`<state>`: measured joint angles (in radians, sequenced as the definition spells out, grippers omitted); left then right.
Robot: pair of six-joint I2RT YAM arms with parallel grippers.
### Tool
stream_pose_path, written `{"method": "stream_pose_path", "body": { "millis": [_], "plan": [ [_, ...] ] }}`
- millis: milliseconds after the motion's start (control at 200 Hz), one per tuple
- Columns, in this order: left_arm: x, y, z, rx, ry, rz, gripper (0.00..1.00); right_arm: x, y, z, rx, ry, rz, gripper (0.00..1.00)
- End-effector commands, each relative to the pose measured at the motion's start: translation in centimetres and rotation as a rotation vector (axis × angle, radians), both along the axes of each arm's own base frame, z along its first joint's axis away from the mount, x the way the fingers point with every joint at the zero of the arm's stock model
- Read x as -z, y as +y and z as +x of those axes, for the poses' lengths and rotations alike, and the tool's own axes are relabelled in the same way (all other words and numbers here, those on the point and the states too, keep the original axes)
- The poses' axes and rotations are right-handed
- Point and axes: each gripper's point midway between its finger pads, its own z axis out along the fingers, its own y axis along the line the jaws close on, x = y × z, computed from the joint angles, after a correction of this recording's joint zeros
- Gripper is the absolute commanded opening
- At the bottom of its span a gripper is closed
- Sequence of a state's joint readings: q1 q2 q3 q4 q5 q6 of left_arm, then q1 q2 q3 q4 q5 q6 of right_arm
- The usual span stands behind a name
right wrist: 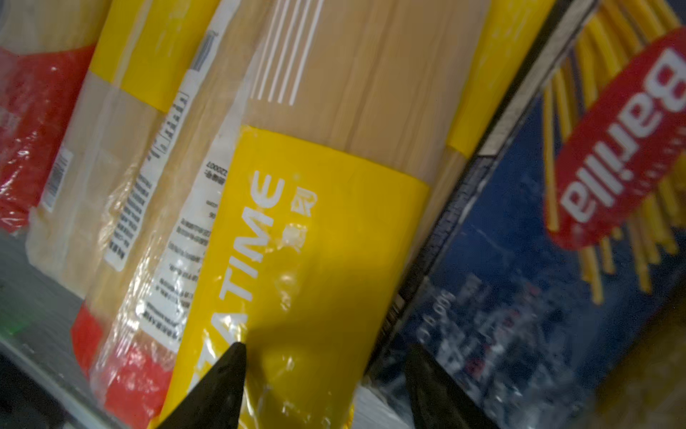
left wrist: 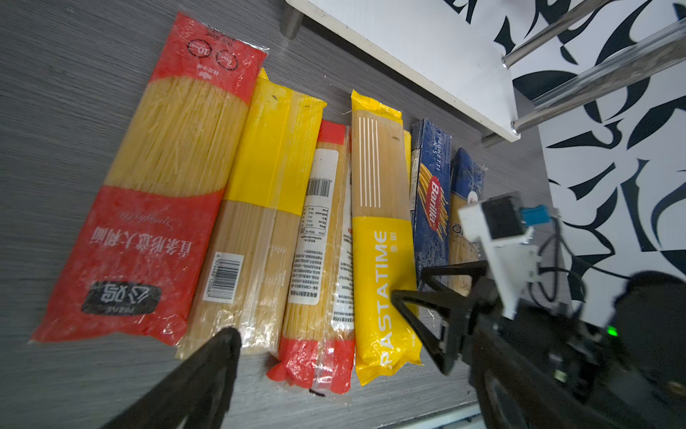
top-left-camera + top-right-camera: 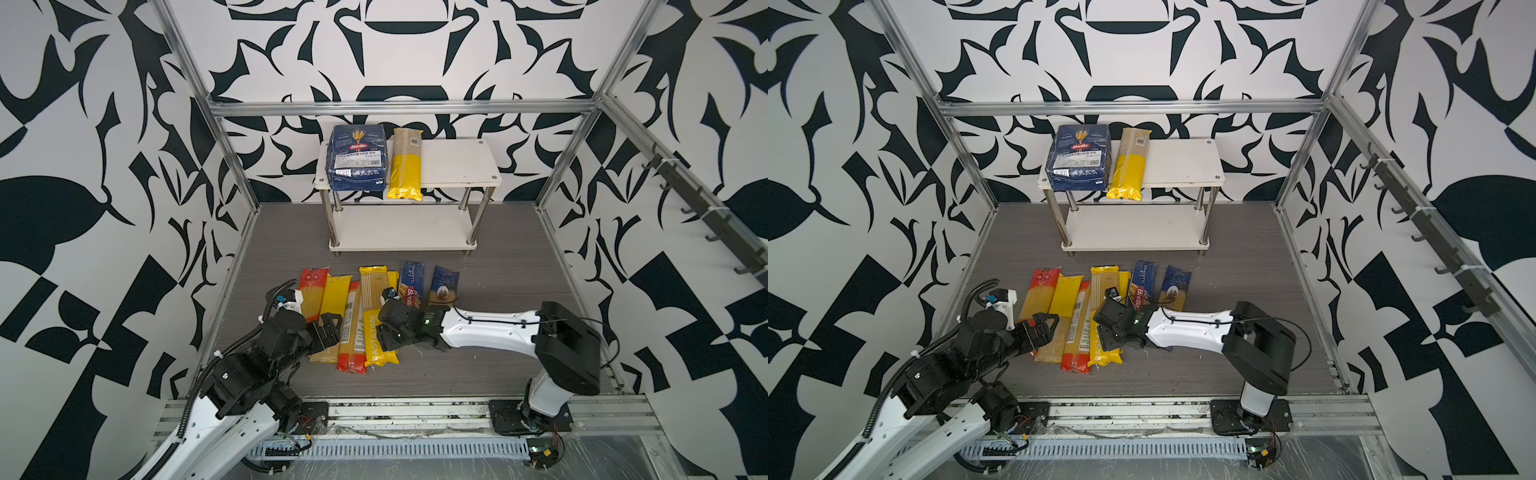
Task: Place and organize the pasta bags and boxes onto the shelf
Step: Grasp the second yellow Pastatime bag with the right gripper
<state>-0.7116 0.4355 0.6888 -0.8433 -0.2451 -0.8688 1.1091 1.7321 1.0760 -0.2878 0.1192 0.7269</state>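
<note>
On the grey bench (image 3: 478,257) the PASTATIME bag (image 3: 376,340) points lengthwise at the shelf (image 3: 457,162), directly under my right pincer (image 1: 326,375), part-open and empty; my left pincer (image 3: 331,328) gapes empty alongside.

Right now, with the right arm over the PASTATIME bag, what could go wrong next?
The right gripper is open, one of its fingers beside the Barilla spaghetti box: closing may catch the box. The PASTATIME bag lies on a second yellow bag, which could get dragged. On the shelf, the stored bag overhangs the front edge and might slide off if bumped.
</note>
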Motion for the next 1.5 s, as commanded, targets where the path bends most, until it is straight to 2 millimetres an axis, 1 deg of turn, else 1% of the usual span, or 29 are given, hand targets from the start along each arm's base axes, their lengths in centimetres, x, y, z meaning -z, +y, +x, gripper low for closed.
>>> {"method": "stream_pose_path", "body": {
  "millis": [0,60,180,360,455,520,580,720,815,900,950,955,960,970,975,990,1080,1085,1160,1220,1280,1345,1390,1495],
  "plan": [
    [0.9,0.9,-0.8,-0.031,0.04,0.001,1.0,-1.8,2.6,1.1,0.026,-0.025,0.096,0.7],
    [0.9,1.0,-0.8,-0.036,0.035,-0.005,1.0,-1.2,3.1,0.9,0.024,-0.006,0.102,0.71],
    [1.0,1.1,-0.8,-0.044,0.031,-0.007,1.0,0.2,3.5,0.7,0.032,0.018,0.073,0.71],
    [1.5,0.8,-0.7,-0.041,0.046,-0.004,0.99,2.5,4.1,-0.5,0.016,0.048,-0.007,0.71],
    [1.5,0.8,-0.7,-0.041,0.045,-0.006,1.0,3.3,4.4,-1.2,0.004,0.062,-0.04,0.72],
    [1.5,0.8,-0.7,-0.041,0.043,-0.008,0.99,3.4,4.6,-1.5,0.0,0.061,-0.049,0.72],
    [1.5,0.9,-0.7,-0.042,0.043,-0.007,0.99,3.5,4.9,-1.8,-0.001,0.07,-0.036,0.73],
    [1.5,0.9,-0.7,-0.04,0.04,-0.008,0.99,4.1,6.4,-2.9,-0.016,0.136,0.064,0.73],
    [1.4,0.9,-0.7,-0.039,0.039,-0.011,1.0,4.7,6.5,-3.2,-0.014,0.157,0.081,0.73],
    [1.4,0.8,-0.8,-0.038,0.038,-0.014,1.0,4.0,5.7,-3.1,-0.014,0.135,0.066,0.73],
    [1.3,0.8,-0.8,-0.036,0.038,-0.015,0.99,2.6,5.0,-2.9,-0.014,0.104,0.064,0.74],
    [1.3,0.8,-0.8,-0.037,0.038,-0.015,0.99,2.5,4.9,-2.9,-0.016,0.101,0.065,0.76],
    [1.3,0.8,-0.8,-0.036,0.038,-0.016,1.0,2.3,4.9,-2.9,-0.018,0.098,0.066,0.8],
    [1.4,0.8,-0.8,-0.035,0.038,-0.015,1.0,2.0,4.7,-2.9,-0.022,0.09,0.068,0.93],
    [1.3,0.8,-0.8,-0.036,0.038,-0.015,1.0,1.9,4.6,-2.9,-0.023,0.085,0.068,0.97],
    [1.3,0.8,-0.8,-0.035,0.038,-0.015,1.0,1.4,4.4,-2.9,-0.027,0.075,0.071,1.0],
    [1.3,0.8,-0.8,-0.037,0.039,-0.014,1.0,-1.4,2.9,-3.0,-0.046,0.025,0.082,1.0],
    [1.4,0.8,-0.8,-0.037,0.039,-0.012,1.0,-1.8,2.9,-3.0,-0.046,0.022,0.089,1.0],
    [1.4,0.8,-0.7,-0.038,0.042,-0.006,0.99,-3.4,1.6,-3.2,-0.052,-0.004,0.082,1.0],
    [1.5,0.7,-0.6,-0.036,0.044,-0.002,0.99,-4.7,1.1,-3.4,-0.062,-0.023,0.114,1.0],
    [1.5,0.6,-0.4,-0.036,0.044,0.002,1.0,-5.1,0.6,-3.5,-0.053,-0.029,0.14,0.99],
    [1.5,0.4,-0.3,-0.035,0.043,-0.001,1.0,-4.9,0.2,-3.5,-0.042,-0.032,0.138,1.0],
    [1.4,0.3,-0.2,-0.032,0.043,-0.005,1.0,-4.5,-0.2,-3.4,-0.028,-0.035,0.113,1.0],
    [1.3,0.1,0.0,-0.03,0.041,-0.007,0.99,-3.3,0.0,-3.1,-0.02,-0.024,0.062,1.0]
  ]
}}
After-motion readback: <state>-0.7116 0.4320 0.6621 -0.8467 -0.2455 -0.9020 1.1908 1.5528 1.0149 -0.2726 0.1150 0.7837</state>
